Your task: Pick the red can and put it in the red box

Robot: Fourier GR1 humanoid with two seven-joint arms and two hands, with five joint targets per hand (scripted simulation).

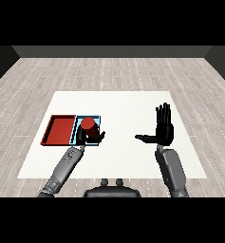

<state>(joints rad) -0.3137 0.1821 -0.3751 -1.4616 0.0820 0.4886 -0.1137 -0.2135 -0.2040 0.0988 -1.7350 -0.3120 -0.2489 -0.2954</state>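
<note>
White table (pixel 128 156) on a grey plank floor (pixel 109 71). Red tray (pixel 59 130) and light blue tray (pixel 98 118) lie side by side near the table's left part, touching along one edge, red one on the outside.

Red can (pixel 88 124) stands upright over the light blue tray (can't tell if its base touches the tray floor or sits just above it). It is not in the red tray.

Left hand (pixel 85 137) is at the can, fingers curled round its lower part, thumb sticking out to the right side; the grey forearm runs back toward the lower left corner. Dark fingers cover the bottom half of the can, only the red top shows.

Right hand (pixel 164 128) is well apart from both trays, over the bare right half of the table. Palm flat, fingers straight and pointing away up the table, thumb stretched out to the left. It grasps nothing and touches nothing (relaxed, spread pose).
</note>
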